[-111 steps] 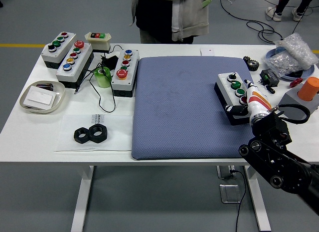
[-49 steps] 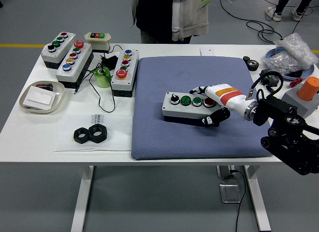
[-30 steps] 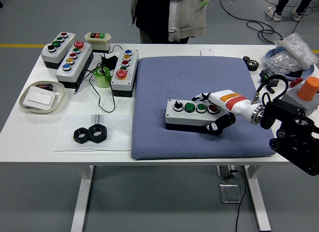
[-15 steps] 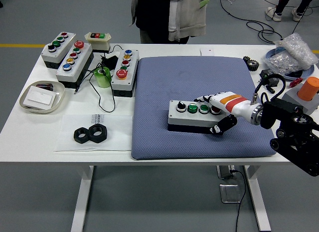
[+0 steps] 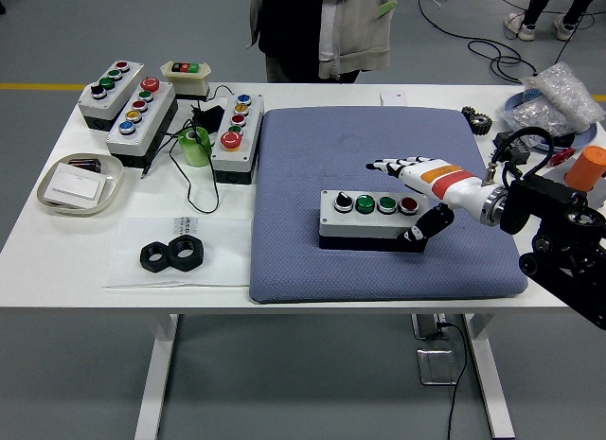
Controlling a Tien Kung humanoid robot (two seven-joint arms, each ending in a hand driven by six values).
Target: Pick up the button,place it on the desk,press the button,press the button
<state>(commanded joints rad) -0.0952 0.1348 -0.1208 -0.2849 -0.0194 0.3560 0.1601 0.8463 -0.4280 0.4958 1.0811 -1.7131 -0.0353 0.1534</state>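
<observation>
Now the right robot hand (image 5: pixel 414 175), white with an orange band, is hovering over the right end of the button box (image 5: pixel 371 220), its fingers (image 5: pixel 388 163) spread and stretched toward the left of the frame, gripping nothing, while the dark thumb is hanging down just beside the box's right end. The button box is lying flat on the blue mat (image 5: pixel 379 199), near the mat's middle, its long side running left to right, showing a black knob, two green buttons and a red button in a row. The black right arm is coming in from the right edge of the frame.

At the upper left of the frame, three more button boxes (image 5: pixel 140 117) are sitting on the white counter (image 5: pixel 57 251), with a small green cup (image 5: pixel 197 147) and a black cable between them. A shallow tray (image 5: pixel 80 184) is resting near the left edge, and two black nuts (image 5: pixel 174 255) are lying on a sheet of paper below it. At the upper right, a bag of small parts (image 5: pixel 559 101) and an orange cap (image 5: pixel 591 166) are sitting. A person (image 5: pixel 322 28) is standing at the top of the frame.
</observation>
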